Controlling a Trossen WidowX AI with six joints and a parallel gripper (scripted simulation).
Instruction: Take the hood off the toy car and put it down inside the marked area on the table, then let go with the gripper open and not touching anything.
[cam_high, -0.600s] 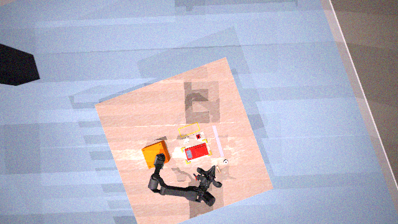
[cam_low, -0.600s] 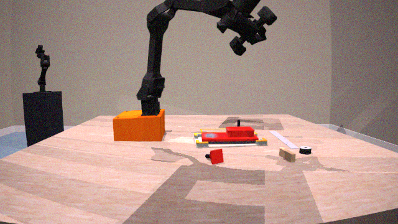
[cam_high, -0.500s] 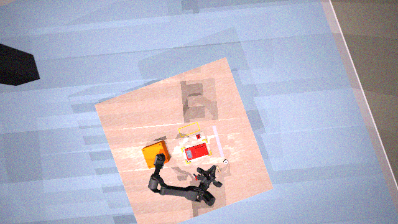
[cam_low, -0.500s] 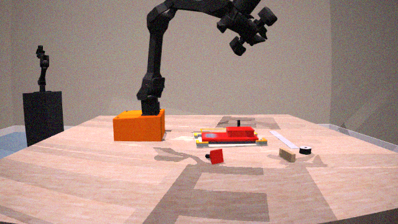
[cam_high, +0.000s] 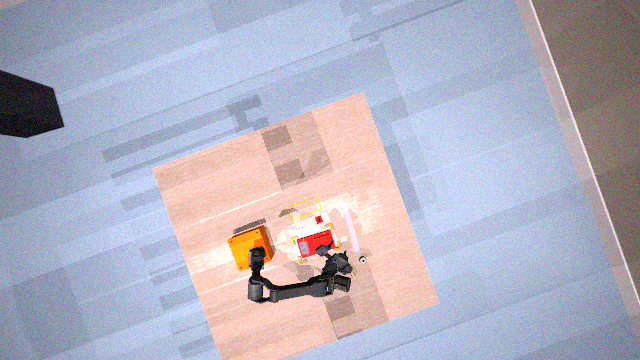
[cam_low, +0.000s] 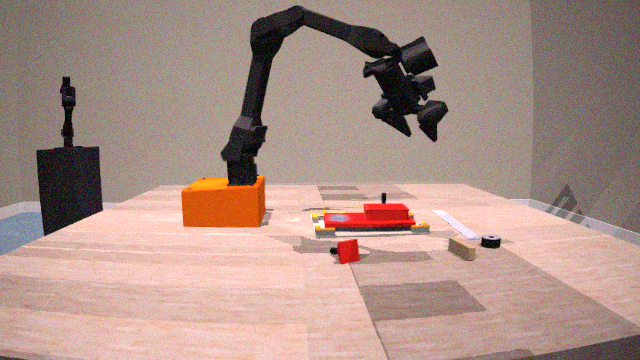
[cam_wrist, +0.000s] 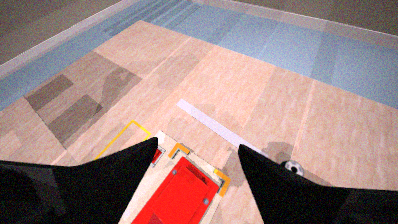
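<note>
Gripper (cam_low: 415, 127) spread wide, holding nothing, high above the car (cam_low: 370, 220). A red piece (cam_low: 348, 251), not the hood, lies on the table (cam_low: 150, 280) near the car. Only the top view shows the whole yellow-marked area (cam_high: 303, 208).

The table (cam_low: 150, 280) looks like pale matt wood planks; the toy car (cam_low: 370, 218) is smooth red plastic, the arm (cam_low: 260, 90) matt black.

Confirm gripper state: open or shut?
Open. The gripper hangs above the toy car with its fingers spread wide; the wrist view shows the table between them and nothing held.
</note>
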